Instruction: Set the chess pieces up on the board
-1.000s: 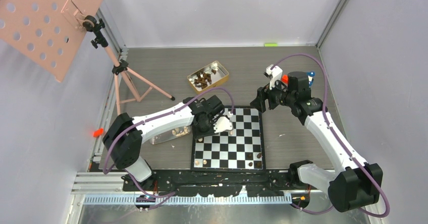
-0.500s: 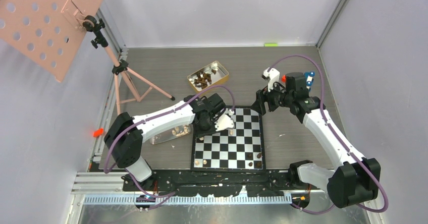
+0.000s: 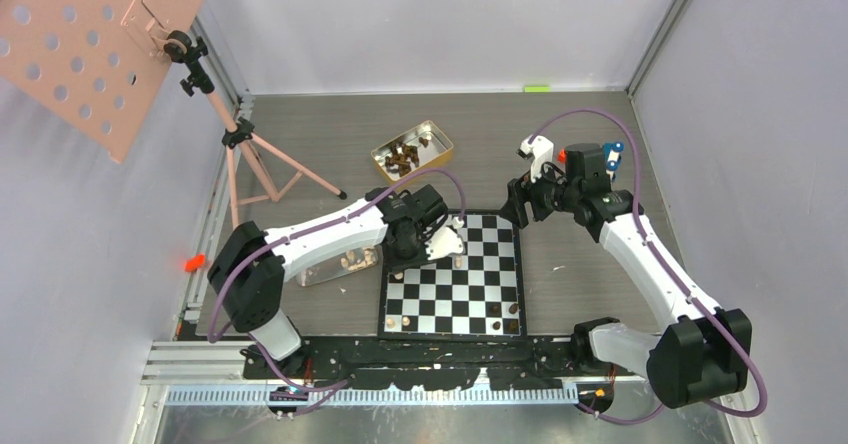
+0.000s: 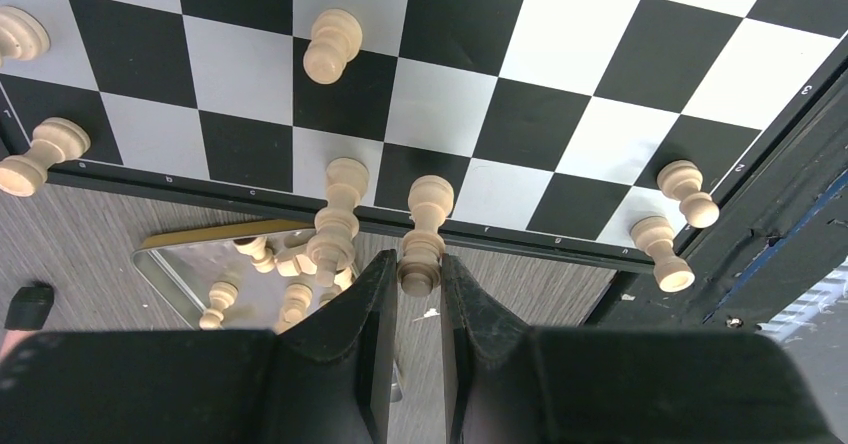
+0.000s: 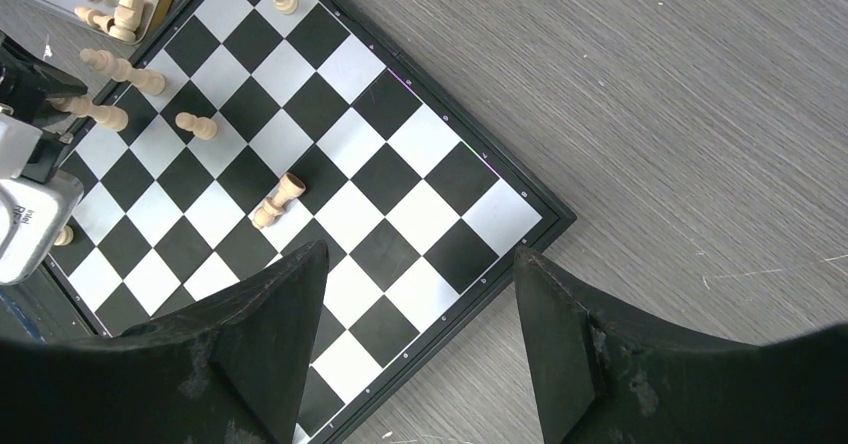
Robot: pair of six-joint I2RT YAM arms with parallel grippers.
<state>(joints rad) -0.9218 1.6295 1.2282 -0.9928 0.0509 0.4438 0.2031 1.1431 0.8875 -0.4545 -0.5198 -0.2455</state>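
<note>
Left gripper [image 4: 419, 269] pinching a pale chess piece [image 4: 426, 226] at bottom centre, we are holding our right gripper [image 5: 418, 254] open, empty.

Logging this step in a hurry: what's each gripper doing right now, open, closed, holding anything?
Left gripper: closed on a pale chess piece.
Right gripper: open, holding nothing.

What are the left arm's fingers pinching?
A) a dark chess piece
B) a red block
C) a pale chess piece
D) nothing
C: in the left wrist view, the left fingers are closed around a pale chess piece.
</note>
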